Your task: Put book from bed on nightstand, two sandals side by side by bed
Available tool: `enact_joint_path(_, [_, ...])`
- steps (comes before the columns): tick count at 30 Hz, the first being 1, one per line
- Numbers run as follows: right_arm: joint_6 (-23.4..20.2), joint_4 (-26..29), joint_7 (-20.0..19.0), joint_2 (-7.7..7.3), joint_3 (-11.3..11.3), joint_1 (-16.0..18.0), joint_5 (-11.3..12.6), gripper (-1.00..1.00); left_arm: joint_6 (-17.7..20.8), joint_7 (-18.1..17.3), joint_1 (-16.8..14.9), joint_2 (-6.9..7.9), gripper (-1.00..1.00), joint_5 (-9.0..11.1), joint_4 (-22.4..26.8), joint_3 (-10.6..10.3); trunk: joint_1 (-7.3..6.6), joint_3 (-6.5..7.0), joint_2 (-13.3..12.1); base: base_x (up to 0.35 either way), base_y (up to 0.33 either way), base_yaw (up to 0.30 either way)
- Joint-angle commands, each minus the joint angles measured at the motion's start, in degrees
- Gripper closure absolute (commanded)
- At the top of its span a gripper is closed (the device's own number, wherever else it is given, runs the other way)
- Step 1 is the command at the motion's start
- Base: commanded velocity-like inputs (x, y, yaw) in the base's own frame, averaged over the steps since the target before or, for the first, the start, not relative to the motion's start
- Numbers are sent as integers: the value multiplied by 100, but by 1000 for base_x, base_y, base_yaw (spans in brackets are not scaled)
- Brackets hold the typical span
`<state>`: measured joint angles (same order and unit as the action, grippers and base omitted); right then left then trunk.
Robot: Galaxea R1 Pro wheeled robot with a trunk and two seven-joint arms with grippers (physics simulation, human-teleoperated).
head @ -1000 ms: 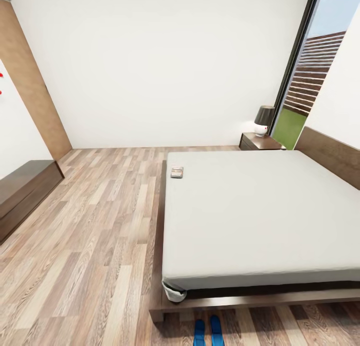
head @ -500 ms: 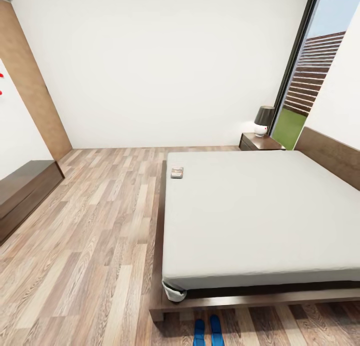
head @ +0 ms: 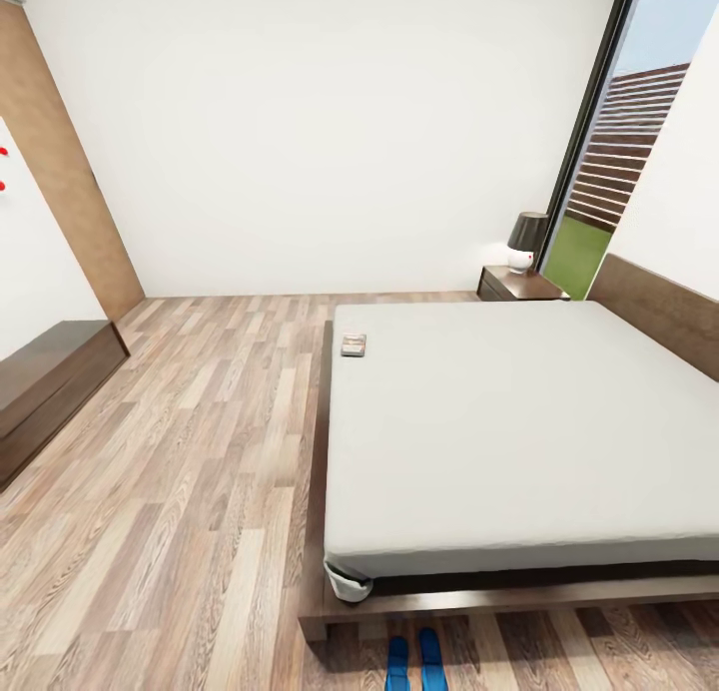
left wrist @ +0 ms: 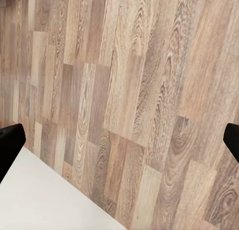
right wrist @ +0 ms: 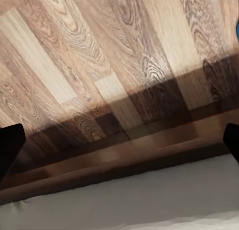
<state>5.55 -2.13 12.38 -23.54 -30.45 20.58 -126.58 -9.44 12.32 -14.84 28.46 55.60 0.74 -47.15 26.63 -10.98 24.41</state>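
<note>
Two blue sandals (head: 415, 661) already sit side by side on the floor (head: 200, 471), right by the near end of the bed (head: 519, 421), at about 6 o'clock in the head view. So the job left looks like the book.

Biggest first. The bed is big and grey, with a dark wood frame, and it takes up the right half of the head view. The nightstand (head: 519, 284) stands at the far corner of the bed, at about 1 o'clock, with a lamp (head: 526, 240) on top. The book (head: 354, 345) is small and lies flat on the bed, close to its left edge, well apart from the nightstand.

The left hand (left wrist: 119, 140) has its fingers wide apart over the floor. The right hand (right wrist: 119, 140) is wide apart too, over the bed frame, holding nothing.

To do this well, I think the robot should roll along the left side of the bed until the book is close, then come down on it slowly. A thin flat book is hard to pinch, so grab it by the edge.
</note>
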Motion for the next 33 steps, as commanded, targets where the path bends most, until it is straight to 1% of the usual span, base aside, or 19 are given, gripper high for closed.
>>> enact_joint_path(1, [0,-14,40,5,35,4,-16,-100,-5,24,-1,2,-100,38,7,-48,3,-11,11,0,0,0])
enact_joint_path(3, [0,-14,45,15,96,-4,88,-100,-5,24,-1,2,-100,38,7,-48,-41,25,-69,0,0,0])
enact_joint_path(4, [-1,-14,48,21,126,-7,177,-100,-5,24,-1,2,-100,38,6,-48,-63,43,-110,0,0,0])
enact_joint_path(6, [-1,-12,54,45,187,-13,448,-100,-5,24,-1,2,-100,38,7,-48,-85,61,-150,0,0,0])
enact_joint_path(7, [-3,-10,59,72,264,-18,845,-100,-5,24,-1,2,-100,38,8,-48,-85,61,-150,0,0,0])
enact_joint_path(8, [-6,-9,60,93,355,-21,1357,-100,-5,24,-1,2,-100,38,10,-48,-85,61,-150,0,0,0])
enact_joint_path(10, [-7,-3,67,101,435,-24,1916,-100,-5,24,-1,2,-100,38,10,-48,-85,61,-150,0,0,0])
enact_joint_path(11, [-7,-3,67,101,435,-24,1916,-100,-5,24,-1,2,-100,38,10,-48,-85,61,-150,0,0,0])
enact_joint_path(14, [-5,5,59,107,511,-25,2696,-100,-5,24,-1,2,-100,38,8,-48,-85,61,-150,0,0,0])
enact_joint_path(15, [-5,5,59,107,511,-25,2696,-100,-5,24,-1,2,-100,38,8,-48,-85,61,-150,0,0,0])
enact_joint_path(17, [0,19,54,109,540,-26,3126,-100,-5,24,-1,2,-100,38,7,-48,-85,61,-150,0,0,0])
enact_joint_path(18, [1,24,52,111,549,-26,3302,-100,-5,24,-1,2,-100,38,7,-48,-85,61,-150,0,0,0])
enact_joint_path(19, [1,24,52,111,549,-26,3302,-100,-5,24,-1,2,-100,38,7,-48,-85,61,-150,0,0,0])
enact_joint_path(20, [2,30,49,113,554,-26,3451,-100,-5,24,-1,2,-100,38,6,-48,-85,61,-150,0,0,0])
enact_joint_path(22, [3,42,43,119,555,-27,3661,-100,-5,24,-1,2,-100,38,6,-48,-85,61,-150,0,0,0])
enact_joint_path(23, [3,42,43,119,555,-27,3661,-100,-5,24,-1,2,-100,38,6,-48,-85,61,-150,0,0,0])
enact_joint_path(27, [11,42,44,129,541,-27,3861,-100,-5,24,-1,2,-100,38,7,-48,-85,61,-150,0,0,0])
enact_joint_path(33, [6,57,89,142,560,-27,3992,-100,-5,24,-1,2,-100,38,7,-48,-85,61,-150,0,0,0])
